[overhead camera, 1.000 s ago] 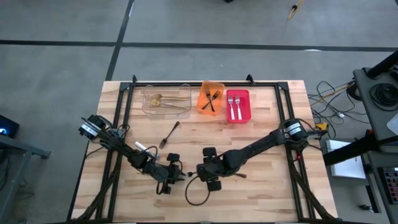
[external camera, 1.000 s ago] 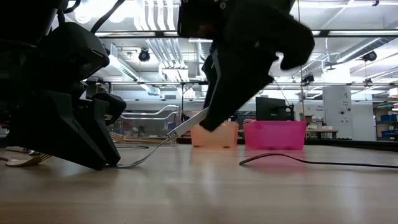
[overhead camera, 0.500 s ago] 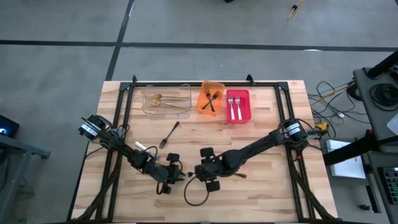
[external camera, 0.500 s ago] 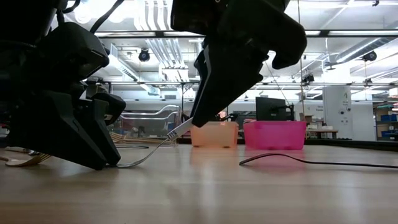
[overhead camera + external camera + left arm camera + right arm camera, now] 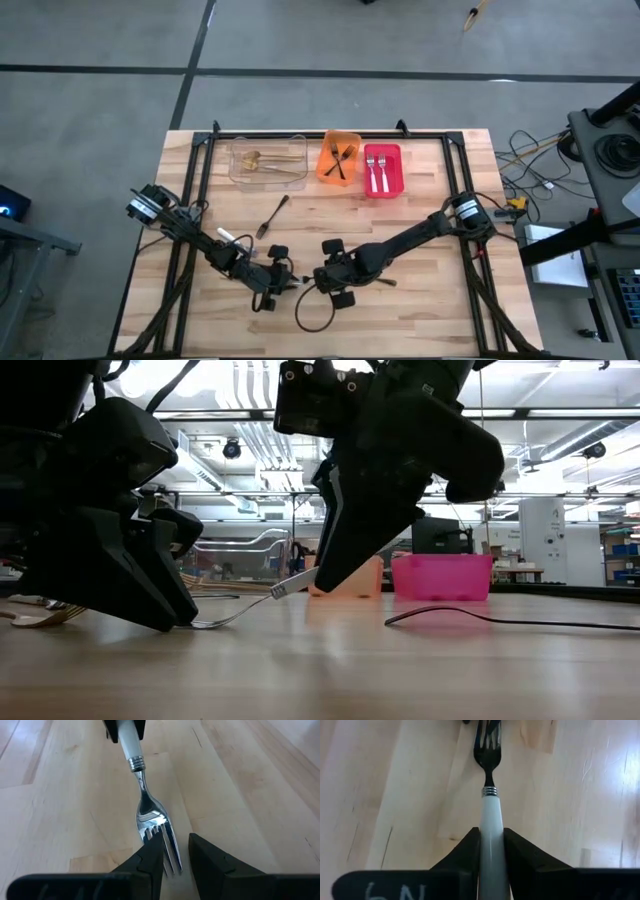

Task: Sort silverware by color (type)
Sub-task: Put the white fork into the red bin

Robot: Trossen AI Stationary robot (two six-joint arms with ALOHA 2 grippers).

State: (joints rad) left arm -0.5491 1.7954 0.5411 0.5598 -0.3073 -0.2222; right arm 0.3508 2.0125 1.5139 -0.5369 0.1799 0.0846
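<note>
A shiny silver fork with a pale white handle (image 5: pixel 145 805) lies low over the light wooden worktop (image 5: pixel 420 230) near its front middle, held between the two arms. The right gripper (image 5: pixel 491 851) pinches the white handle, its two dark fingers (image 5: pixel 466 851) pressed against either side. The left gripper (image 5: pixel 175 854) sits at the tine end with its fingers (image 5: pixel 150 857) narrowly spread around the tines; whether they actually touch the metal is hard to tell. In the low view the fork (image 5: pixel 250 605) slopes from the right gripper down to the worktop beside the left one.

A dark slim fork (image 5: pixel 271 214) lies alone on the worktop, well apart from the grippers. Along the far edge stand a clear plastic bin (image 5: pixel 240 172) holding gold utensils (image 5: pixel 272 163), an orange plastic bin (image 5: pixel 326 152) holding black forks (image 5: pixel 340 160), and a red plastic bin (image 5: pixel 393 172) holding pale-handled silver forks (image 5: pixel 376 168).
</note>
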